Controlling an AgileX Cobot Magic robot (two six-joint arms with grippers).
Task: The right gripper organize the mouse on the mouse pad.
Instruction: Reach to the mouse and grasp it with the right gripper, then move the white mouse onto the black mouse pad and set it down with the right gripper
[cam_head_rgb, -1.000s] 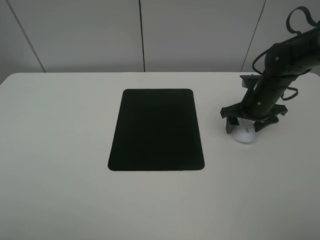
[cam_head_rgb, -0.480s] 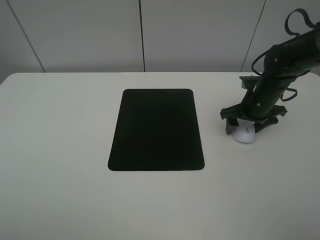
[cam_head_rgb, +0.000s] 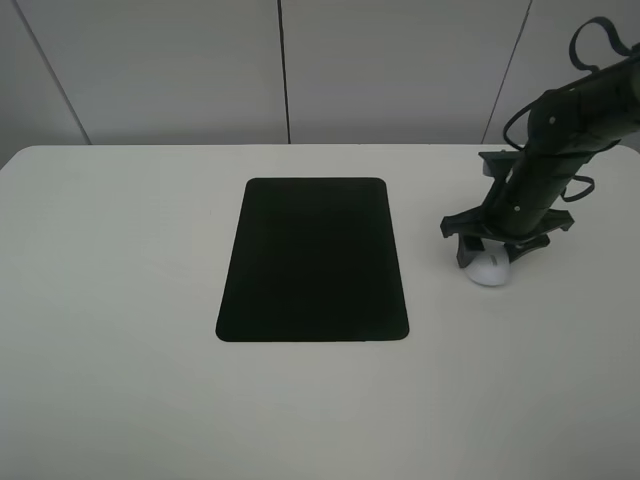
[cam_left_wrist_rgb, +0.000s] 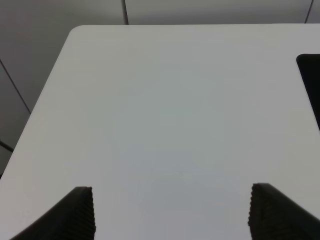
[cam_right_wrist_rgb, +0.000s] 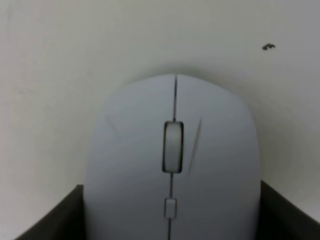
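The white mouse (cam_head_rgb: 490, 271) lies on the table to the right of the black mouse pad (cam_head_rgb: 313, 260), a small gap away from the pad's right edge. My right gripper (cam_head_rgb: 491, 254) is down over the mouse, its two dark fingers (cam_right_wrist_rgb: 50, 222) pressed against the mouse's sides. In the right wrist view the mouse (cam_right_wrist_rgb: 172, 160) fills the space between the fingers, scroll wheel facing up. My left gripper (cam_left_wrist_rgb: 172, 217) is open and empty over the table's left part. A corner of the pad (cam_left_wrist_rgb: 311, 80) shows in the left wrist view.
The white table (cam_head_rgb: 120, 300) has a rounded far left corner (cam_left_wrist_rgb: 75, 31). Grey wall panels (cam_head_rgb: 280, 70) stand behind it. A small dark speck (cam_right_wrist_rgb: 268, 47) lies on the table just beyond the mouse.
My right gripper's fingers have drawn in closer around the mouse. The mouse, the pad and the left arm have not moved.
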